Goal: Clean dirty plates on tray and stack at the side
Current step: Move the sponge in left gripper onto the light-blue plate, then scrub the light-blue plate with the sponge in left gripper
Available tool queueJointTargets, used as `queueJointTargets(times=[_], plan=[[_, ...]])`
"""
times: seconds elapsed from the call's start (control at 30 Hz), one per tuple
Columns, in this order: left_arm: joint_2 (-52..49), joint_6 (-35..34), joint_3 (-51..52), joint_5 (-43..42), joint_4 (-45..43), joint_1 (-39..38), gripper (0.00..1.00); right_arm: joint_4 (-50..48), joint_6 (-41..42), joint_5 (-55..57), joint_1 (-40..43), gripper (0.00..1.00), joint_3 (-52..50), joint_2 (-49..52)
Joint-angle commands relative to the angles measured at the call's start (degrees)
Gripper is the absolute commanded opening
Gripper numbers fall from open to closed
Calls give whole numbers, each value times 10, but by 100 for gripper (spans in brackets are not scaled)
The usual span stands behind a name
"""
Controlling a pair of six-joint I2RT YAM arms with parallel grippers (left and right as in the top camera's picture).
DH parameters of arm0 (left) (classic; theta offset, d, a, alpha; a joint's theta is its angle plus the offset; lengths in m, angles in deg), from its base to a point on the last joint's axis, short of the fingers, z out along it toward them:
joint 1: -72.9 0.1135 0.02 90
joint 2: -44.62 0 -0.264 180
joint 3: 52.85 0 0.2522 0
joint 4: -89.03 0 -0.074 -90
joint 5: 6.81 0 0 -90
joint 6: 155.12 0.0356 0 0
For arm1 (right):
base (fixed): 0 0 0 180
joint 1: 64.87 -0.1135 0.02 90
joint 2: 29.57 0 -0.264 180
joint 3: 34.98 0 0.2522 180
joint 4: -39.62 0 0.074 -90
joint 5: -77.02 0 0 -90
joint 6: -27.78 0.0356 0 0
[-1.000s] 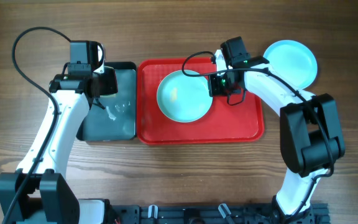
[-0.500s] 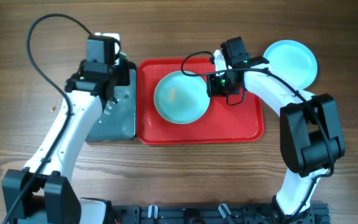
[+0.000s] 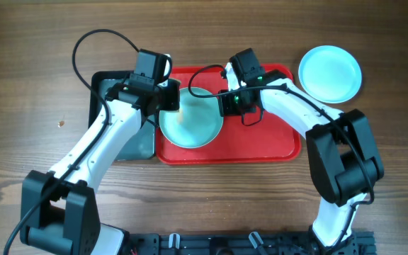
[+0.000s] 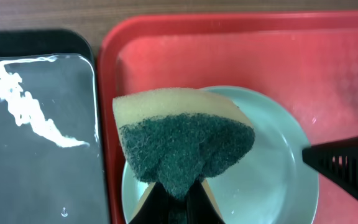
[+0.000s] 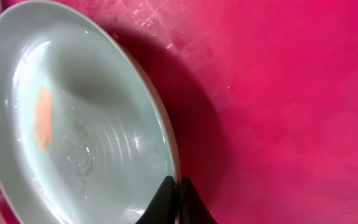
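Observation:
A pale aqua plate (image 3: 193, 124) stands tilted at the left end of the red tray (image 3: 275, 134). My right gripper (image 3: 223, 106) is shut on its right rim; the right wrist view shows the jaws (image 5: 178, 200) pinching the thin edge. An orange smear (image 5: 44, 118) and water droplets mark the plate's inside (image 5: 86, 124). My left gripper (image 4: 176, 202) is shut on a sponge (image 4: 182, 137), yellow with a dark green scouring face, held just above the plate's left part (image 4: 260, 168). A second aqua plate (image 3: 330, 73) lies on the table at the far right.
A black tray (image 3: 137, 145) with water and foam streaks (image 4: 23, 112) sits against the red tray's left side. Both arms crowd over the red tray's left half. Bare wooden table surrounds the trays.
My left arm has swung right from the black tray, carrying the sponge over the plate. The right gripper has drawn the plate leftward across the tray.

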Motion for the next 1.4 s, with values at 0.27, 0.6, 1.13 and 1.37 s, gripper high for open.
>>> queueJointTargets(times=[0.27,0.6,1.13,1.37], plan=[[-41,-56,-7,-2,24,-21,4,-1,9,37,2,4,-2,7],[-108,-70,-7,14,6,-25,4,-1,9,36,2,4,-2,7],[-192,-99,-7,-191,-57,-31,4,-1,8,34,2,4,-2,7],[-148,-99,-29,-300,-90,5,4,-1,7,35,2,4,-2,7]])
